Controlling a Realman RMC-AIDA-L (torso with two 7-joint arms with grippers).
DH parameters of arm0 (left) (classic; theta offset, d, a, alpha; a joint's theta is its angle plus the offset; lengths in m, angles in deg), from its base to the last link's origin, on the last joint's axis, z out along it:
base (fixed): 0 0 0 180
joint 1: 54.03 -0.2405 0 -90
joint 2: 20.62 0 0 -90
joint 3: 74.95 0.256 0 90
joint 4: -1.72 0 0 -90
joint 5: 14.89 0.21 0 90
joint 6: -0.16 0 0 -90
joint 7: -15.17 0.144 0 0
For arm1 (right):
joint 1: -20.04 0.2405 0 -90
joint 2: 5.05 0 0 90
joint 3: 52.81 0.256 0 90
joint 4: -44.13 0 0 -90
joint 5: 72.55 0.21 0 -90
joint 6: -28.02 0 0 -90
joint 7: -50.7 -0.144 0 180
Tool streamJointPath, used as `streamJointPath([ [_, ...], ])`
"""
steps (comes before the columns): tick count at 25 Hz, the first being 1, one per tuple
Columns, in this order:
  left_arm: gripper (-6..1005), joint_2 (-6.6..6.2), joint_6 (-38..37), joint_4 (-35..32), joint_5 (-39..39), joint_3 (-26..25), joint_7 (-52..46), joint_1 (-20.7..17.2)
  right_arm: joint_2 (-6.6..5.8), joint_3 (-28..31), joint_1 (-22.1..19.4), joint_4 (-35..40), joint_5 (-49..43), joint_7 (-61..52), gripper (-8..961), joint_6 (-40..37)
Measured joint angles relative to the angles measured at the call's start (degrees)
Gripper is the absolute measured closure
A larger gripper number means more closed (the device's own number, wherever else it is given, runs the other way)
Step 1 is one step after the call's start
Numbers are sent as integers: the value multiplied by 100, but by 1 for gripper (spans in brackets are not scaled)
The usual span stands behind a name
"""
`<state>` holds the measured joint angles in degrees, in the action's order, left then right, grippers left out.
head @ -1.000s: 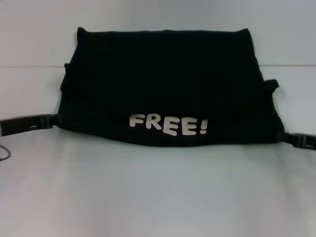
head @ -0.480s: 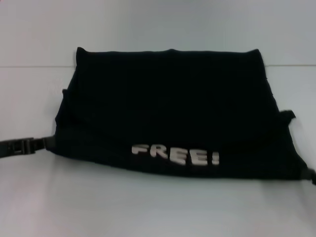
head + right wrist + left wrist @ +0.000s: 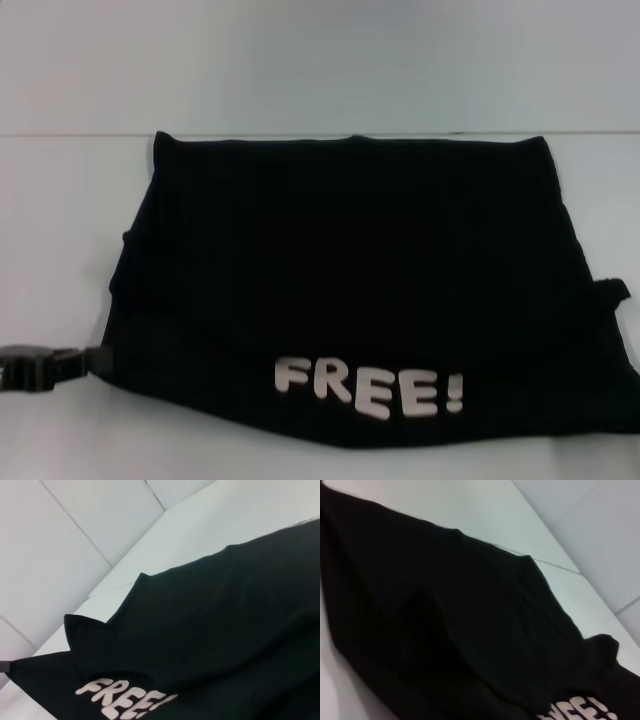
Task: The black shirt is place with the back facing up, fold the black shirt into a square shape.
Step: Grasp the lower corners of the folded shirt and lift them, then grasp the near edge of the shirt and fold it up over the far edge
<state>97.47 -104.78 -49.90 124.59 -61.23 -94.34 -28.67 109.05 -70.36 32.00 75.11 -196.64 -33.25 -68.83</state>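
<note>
The black shirt [image 3: 350,270] is spread wide above the white table, with the white "FREE!" print [image 3: 368,388] along its near edge facing me. My left gripper [image 3: 100,358] is at the shirt's near left corner and shut on the cloth. The shirt's right side reaches the edge of the head view, and my right gripper is out of view there. The left wrist view shows the shirt [image 3: 470,620] stretched, with part of the print. The right wrist view shows the shirt [image 3: 225,610] and the print [image 3: 125,700].
The white table [image 3: 60,200] runs back past a thin seam. A strip of bare table shows at the near left below the left gripper.
The shirt's near edge with the print has moved toward me and lower in the head view. My left gripper moved with it. My right gripper has passed out of view on the right.
</note>
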Motion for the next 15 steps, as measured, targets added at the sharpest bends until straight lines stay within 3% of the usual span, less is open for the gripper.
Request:
streamJointPath([
  [15,997,-3,-783,-68,523,-181,283,-191,-22,70,-515,13,-94,348,891,-749],
])
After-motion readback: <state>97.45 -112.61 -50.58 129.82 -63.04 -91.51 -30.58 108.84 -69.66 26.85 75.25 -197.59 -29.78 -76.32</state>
